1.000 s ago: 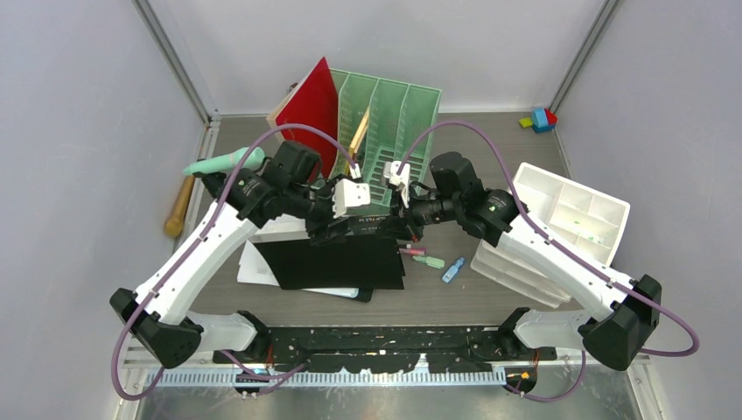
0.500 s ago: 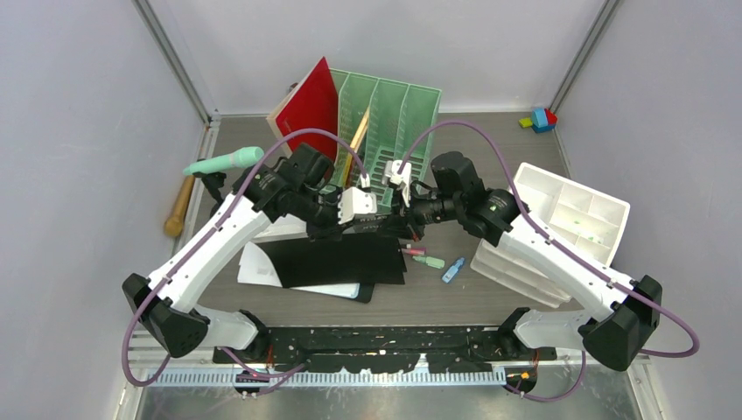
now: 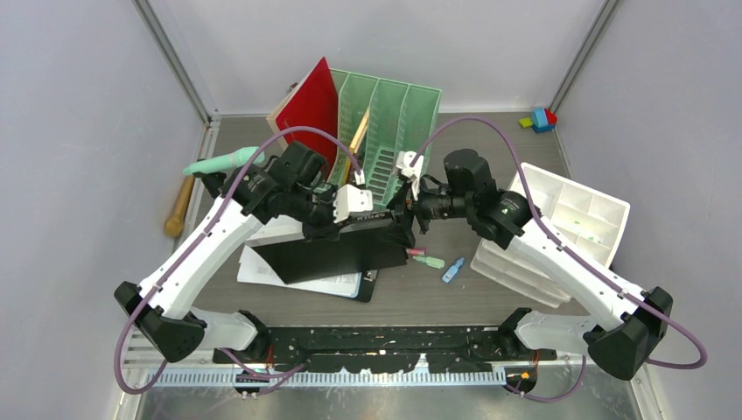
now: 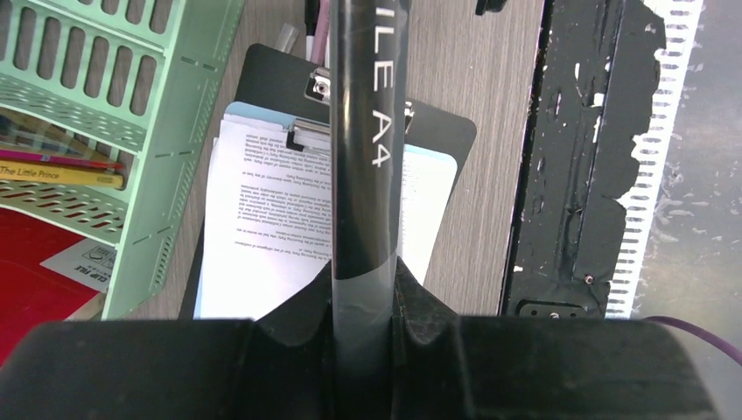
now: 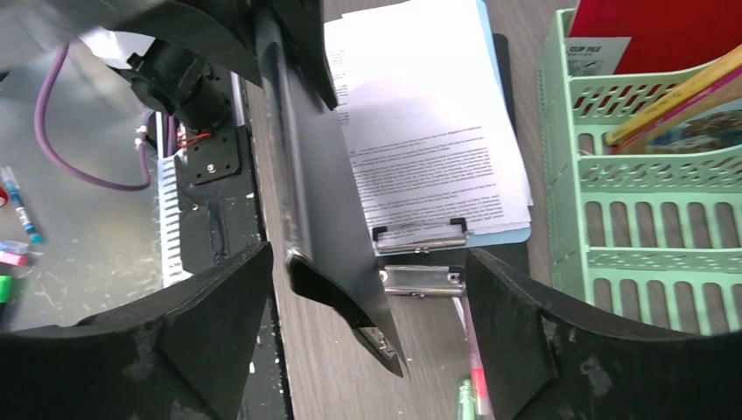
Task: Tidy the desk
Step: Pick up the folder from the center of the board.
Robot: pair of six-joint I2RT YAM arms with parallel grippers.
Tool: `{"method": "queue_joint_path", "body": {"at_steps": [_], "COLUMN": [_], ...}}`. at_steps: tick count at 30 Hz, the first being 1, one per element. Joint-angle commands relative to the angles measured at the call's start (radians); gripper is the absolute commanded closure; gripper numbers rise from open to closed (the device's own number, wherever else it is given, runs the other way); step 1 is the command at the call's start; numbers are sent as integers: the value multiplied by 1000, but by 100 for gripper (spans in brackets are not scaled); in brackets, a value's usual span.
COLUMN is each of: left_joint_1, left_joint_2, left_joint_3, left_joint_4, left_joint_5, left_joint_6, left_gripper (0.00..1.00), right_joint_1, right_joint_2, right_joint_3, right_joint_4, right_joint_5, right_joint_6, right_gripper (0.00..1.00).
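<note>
My left gripper (image 3: 352,213) (image 4: 367,273) is shut on the spine of a black A4 file folder (image 3: 337,252) (image 4: 367,131), which it holds on edge above the desk (image 3: 437,302). My right gripper (image 3: 409,210) (image 5: 367,262) stands open at the folder's far end (image 5: 306,175), its fingers apart on either side and not touching it. Beneath the folder lies a black clipboard with printed sheets (image 4: 262,201) (image 5: 429,131). Behind stands the mint-green file rack (image 3: 394,122) (image 4: 131,131) (image 5: 647,219), with a red folder (image 3: 311,109) leaning at its left.
A white drawer unit (image 3: 569,227) stands at the right. Loose pens (image 3: 427,259) (image 5: 471,385) and a blue marker (image 3: 452,269) lie right of the folder. A wooden stick (image 3: 179,206) and a mint-green handle (image 3: 223,162) lie at the left, toy blocks (image 3: 541,120) at the back right.
My left gripper has closed on the black folder's spine. My right gripper has let go of it and opened wide, drawing back slightly. The folder now hangs tilted from the left gripper alone.
</note>
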Motion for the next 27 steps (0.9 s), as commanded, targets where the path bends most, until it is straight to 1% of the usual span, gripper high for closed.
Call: {"method": "queue_joint_path", "body": {"at_steps": [1,4,7,14,18,20,21,24,27], "left_joint_1": [-2,-1,6,26,37,42,46,55,64], "left_joint_2": [-47,-69,-95,-115,-102,-89,-84,-83,-82], "left_joint_3": [53,55,71,171,241,279,293,307,308], "left_joint_4": [18,32,38,6,-1,7,18,79,143], "left_joint_5": [39,33,30,56,76,70,63,22,-50], "left_joint_6": [-52,-86,-119,-173,-212,-239,-254,-313,-361], "left_gripper": [100,100,100,100,100,100,100,100,100], "right_joint_1": [-17,-49,-85,-205,-240,-250,-258,-286,-346], "right_joint_2": [-41,-65,-94,-170,-203,-208,-203,-177,-133], "right_joint_3": [7,-1,-11,-6,15,36,55,96,148], "right_joint_4": [59,76,100,120,102,90,82,71,51], "right_joint_5": [35,47,82,192,329,428,452,579,645], "right_joint_6": [25,45,76,125,117,106,105,139,209], "right_gripper": [9,7,2,0,0,1,1,0,0]}}
